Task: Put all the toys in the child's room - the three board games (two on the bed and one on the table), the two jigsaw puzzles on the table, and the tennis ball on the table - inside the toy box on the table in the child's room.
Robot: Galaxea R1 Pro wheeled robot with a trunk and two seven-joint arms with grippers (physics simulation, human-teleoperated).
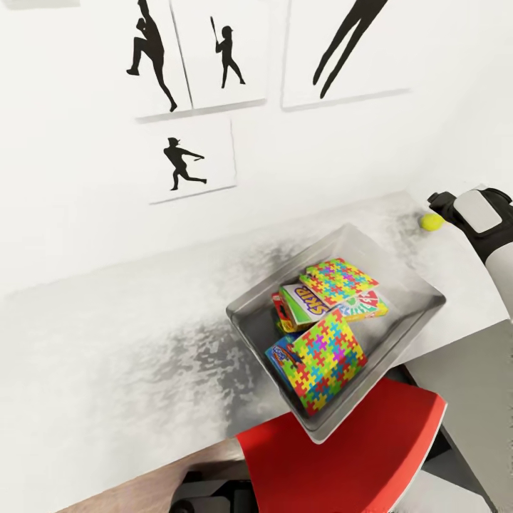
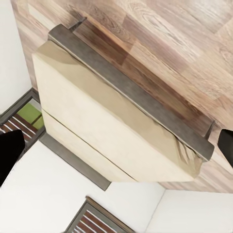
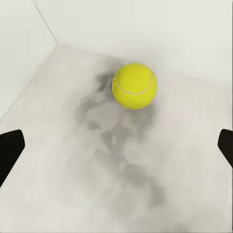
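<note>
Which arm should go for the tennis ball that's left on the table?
The right. Its open pincer faces the tennis ball on the table, with nothing between. The left pincer looks at the bed instead.

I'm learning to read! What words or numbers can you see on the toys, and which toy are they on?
"SKIP": big blue letters on the white-green board game in the toy box.
Red letters on the board game under the far jigsaw puzzle: partly covered, cannot be read.
Print on the blue board game under the near jigsaw puzzle: too small to read.
Tennis ball: no words.
</note>
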